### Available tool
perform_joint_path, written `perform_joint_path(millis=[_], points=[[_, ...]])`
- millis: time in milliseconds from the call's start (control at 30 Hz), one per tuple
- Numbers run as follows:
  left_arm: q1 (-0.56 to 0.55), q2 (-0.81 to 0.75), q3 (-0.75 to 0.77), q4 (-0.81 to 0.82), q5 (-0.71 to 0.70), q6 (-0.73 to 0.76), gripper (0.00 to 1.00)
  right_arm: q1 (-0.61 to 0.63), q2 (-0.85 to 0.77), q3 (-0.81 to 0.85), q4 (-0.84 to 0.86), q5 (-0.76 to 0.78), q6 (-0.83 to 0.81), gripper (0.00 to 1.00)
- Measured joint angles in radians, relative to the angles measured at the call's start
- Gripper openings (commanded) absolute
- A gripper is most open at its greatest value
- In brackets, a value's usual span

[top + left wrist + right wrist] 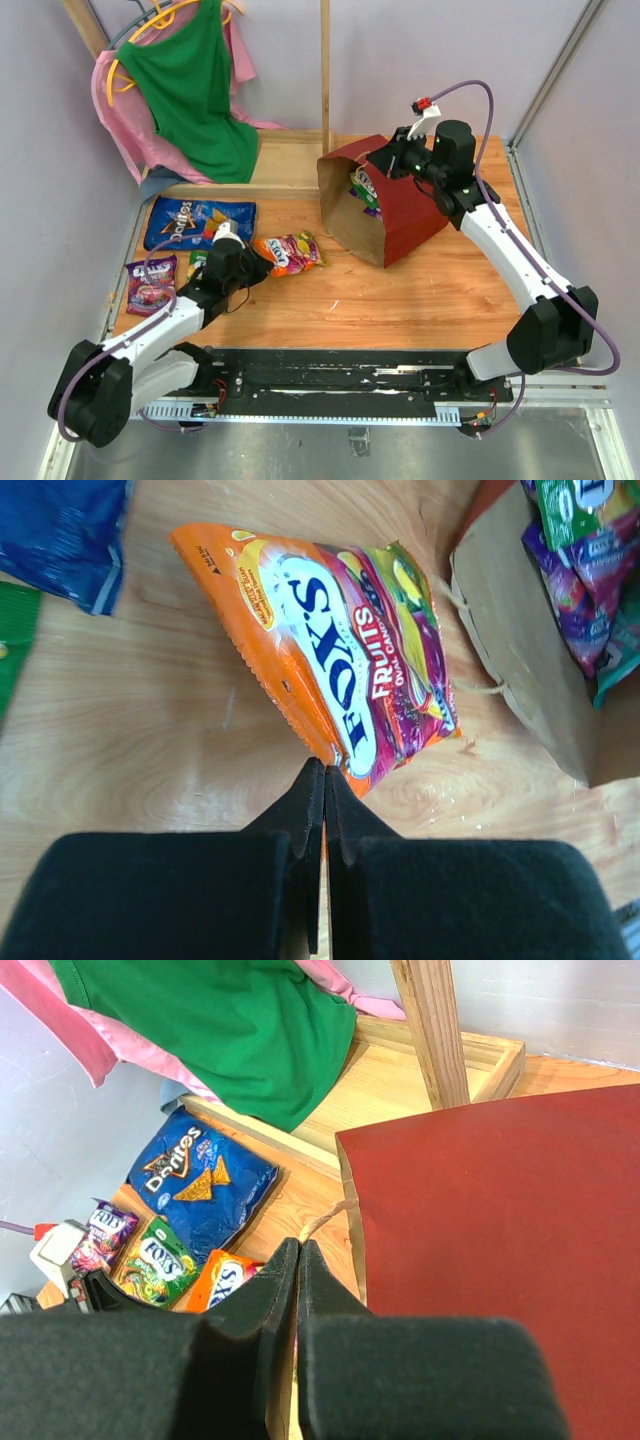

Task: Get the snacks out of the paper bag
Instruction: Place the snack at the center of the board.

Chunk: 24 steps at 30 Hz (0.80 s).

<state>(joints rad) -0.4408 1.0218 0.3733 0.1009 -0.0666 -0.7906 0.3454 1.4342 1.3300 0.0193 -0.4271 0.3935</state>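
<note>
We find the left gripper [322, 773] closed on a corner of the orange packet [330, 640], the right gripper [298, 1250] closed beside the tipped paper bag [500, 1230], hold unclear.

1 paper bag [410, 215]. 4 snacks out: Doritos bag [190, 222], purple Fox's pack [150, 285], green Fox's pack [158, 1260], orange Fox's pack [288, 253]. At least 3 packets [590, 560] inside. 2 garments [190, 90].

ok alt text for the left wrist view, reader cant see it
The shut left gripper pinches a corner of an orange Fox's candy packet over a wooden table. At right a paper bag lies open with purple and green packets inside.
</note>
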Motion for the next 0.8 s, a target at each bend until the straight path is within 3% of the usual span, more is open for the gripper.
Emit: perform_joint_path(millis=[300, 800], points=[[0.021, -0.083, 0.023, -0.058, -0.142, 0.047, 0.01, 0.0, 0.002, 0.0, 0.004, -0.01, 0.005, 0.01], [0.032, 0.3, 0.299, -0.065, -0.16, 0.262, 0.01, 0.0, 0.018, 0.0, 0.006, -0.019, 0.008, 0.01]])
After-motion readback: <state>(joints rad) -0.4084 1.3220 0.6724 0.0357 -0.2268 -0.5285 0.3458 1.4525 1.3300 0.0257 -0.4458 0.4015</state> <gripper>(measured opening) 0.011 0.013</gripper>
